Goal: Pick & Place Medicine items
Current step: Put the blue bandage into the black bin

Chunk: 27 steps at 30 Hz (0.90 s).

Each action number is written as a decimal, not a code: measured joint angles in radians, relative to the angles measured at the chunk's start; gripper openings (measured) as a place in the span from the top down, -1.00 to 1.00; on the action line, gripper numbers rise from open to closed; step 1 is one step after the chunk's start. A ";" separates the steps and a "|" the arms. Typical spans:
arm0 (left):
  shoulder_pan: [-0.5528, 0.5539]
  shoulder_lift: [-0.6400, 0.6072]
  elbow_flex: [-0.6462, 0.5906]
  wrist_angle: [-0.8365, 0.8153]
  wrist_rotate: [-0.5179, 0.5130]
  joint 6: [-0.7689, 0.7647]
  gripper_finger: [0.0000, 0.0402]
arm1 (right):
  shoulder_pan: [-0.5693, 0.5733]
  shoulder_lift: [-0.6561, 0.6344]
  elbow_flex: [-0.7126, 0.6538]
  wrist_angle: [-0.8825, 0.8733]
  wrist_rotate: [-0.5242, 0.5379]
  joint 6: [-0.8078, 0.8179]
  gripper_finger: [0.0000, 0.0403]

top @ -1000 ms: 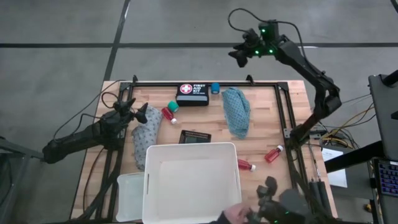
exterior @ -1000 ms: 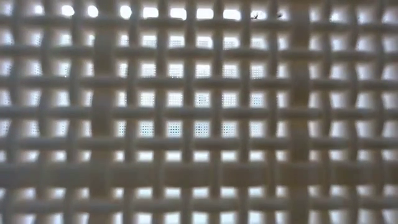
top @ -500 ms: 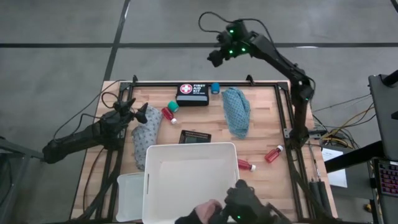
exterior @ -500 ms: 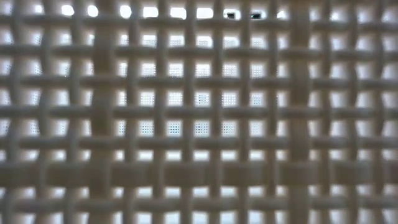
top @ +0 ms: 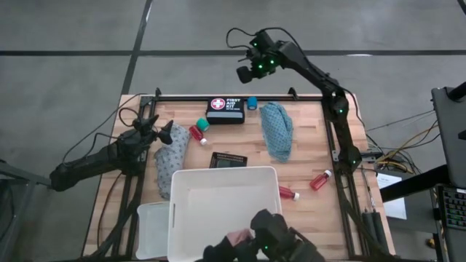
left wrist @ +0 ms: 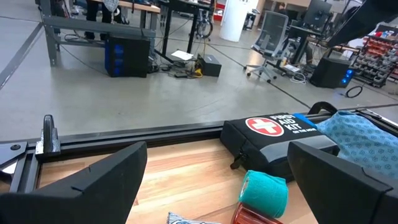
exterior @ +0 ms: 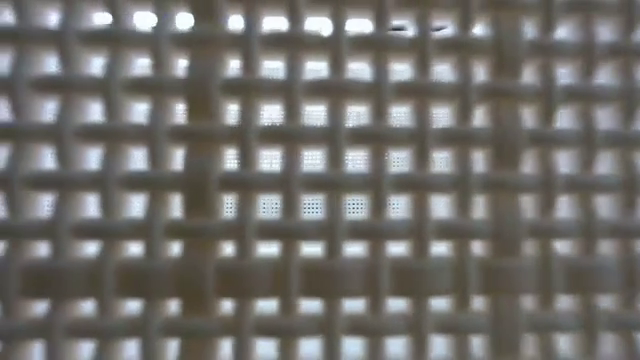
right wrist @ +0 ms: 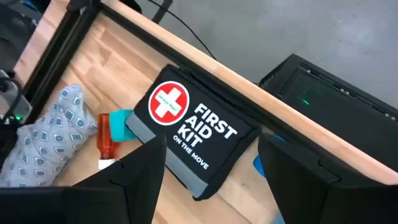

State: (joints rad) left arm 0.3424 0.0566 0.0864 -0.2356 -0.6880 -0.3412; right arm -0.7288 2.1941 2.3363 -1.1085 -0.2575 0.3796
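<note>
Bench [top: 320, 156], seen from above: white tub [top: 224, 211] lower centre; grey cloth [top: 169, 160] left, teal cloth [top: 277, 129] centre-right. Approach step. Right pincer [top: 244, 73], spread, top centre, must descend; left pincer [top: 162, 132], spread, beside grey cloth.

Teal cloth [top: 277, 129], grey patterned cloth [top: 170, 158] and red bottles [top: 320, 180] lie scattered on the table.
</note>
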 joint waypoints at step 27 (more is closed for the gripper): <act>0.000 0.000 0.000 0.000 0.000 0.000 -0.96 | -0.075 -0.236 0.006 -0.040 -0.132 -0.913 -0.18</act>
State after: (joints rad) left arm 0.3428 0.0566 0.0860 -0.2356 -0.6880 -0.3413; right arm -0.8037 1.9581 2.3422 -1.1483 -0.3893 -0.5336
